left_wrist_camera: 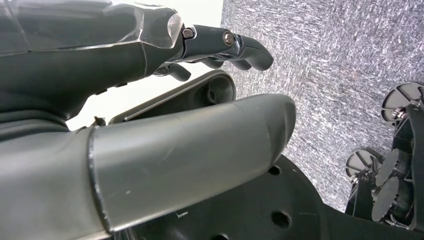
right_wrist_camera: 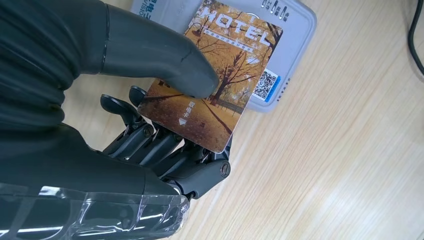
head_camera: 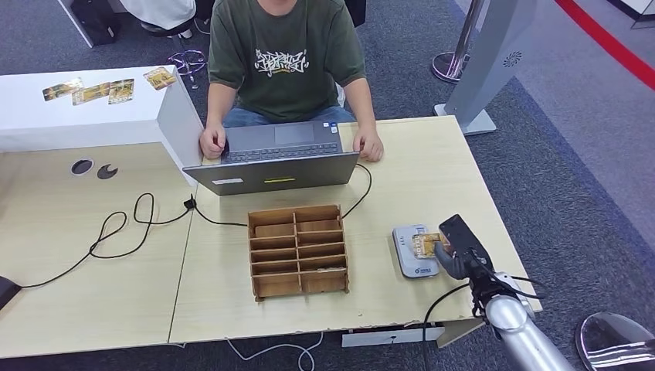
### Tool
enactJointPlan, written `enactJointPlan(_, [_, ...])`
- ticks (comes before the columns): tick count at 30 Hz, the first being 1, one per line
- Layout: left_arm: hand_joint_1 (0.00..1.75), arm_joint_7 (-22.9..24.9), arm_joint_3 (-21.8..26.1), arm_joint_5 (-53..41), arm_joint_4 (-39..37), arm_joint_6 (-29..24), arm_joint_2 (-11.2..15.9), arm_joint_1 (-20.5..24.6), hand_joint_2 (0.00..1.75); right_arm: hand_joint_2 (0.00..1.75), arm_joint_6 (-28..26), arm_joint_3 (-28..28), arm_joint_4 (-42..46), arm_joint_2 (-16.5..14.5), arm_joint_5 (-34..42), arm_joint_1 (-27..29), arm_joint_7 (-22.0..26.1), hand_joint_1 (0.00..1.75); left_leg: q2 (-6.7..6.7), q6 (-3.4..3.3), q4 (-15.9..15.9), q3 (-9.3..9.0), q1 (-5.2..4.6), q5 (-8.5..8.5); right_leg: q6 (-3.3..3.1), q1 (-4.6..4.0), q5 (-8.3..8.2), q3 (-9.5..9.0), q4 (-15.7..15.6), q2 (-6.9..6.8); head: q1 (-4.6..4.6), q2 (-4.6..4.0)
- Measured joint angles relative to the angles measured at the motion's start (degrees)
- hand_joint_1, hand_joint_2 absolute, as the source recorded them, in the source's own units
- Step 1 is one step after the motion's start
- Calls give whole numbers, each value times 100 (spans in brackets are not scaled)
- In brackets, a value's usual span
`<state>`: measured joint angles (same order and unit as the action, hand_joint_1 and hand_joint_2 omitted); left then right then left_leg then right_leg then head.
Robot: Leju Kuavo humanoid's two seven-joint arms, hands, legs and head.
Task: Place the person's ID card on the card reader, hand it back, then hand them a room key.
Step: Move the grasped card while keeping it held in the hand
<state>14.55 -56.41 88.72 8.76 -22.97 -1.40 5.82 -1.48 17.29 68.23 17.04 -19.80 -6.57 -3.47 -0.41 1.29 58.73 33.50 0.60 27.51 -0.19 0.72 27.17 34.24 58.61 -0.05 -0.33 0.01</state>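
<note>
Right hand (right_wrist_camera: 165, 145): I have the card (right_wrist_camera: 212, 75) pinched, thumb on top, part over the reader (right_wrist_camera: 295, 40).
Left hand (left_wrist_camera: 150, 100): holding nothing, fingers open.
Progress: I judge reading underway; hand-back and key remain.

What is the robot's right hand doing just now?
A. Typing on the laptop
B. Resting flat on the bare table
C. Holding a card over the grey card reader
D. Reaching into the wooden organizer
C. The right hand pinches the autumn-picture card between thumb and fingers, part of it over the card reader on the table, away from the laptop and the wooden organizer.
</note>
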Motion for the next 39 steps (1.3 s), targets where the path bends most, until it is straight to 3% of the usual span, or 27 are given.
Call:
enactJointPlan(13, [0, 7, 0, -79, 0, -2, 0, 8, 0, 175, 71, 271, -737, -132, 14, -477, 24, 175, 5, 0, 0, -6, 0, 0, -1, 0, -1, -3, 0, 5, 1, 1])
enactJointPlan(39, [0, 18, 0, -73, 0, 4, 0, 8, 0, 175, -115, 343, -1203, -252, 25, -803, 100, 175, 7, 0, 0, -28, 0, 0, 0, 0, -1, -25, -1, 6, 0, 1])
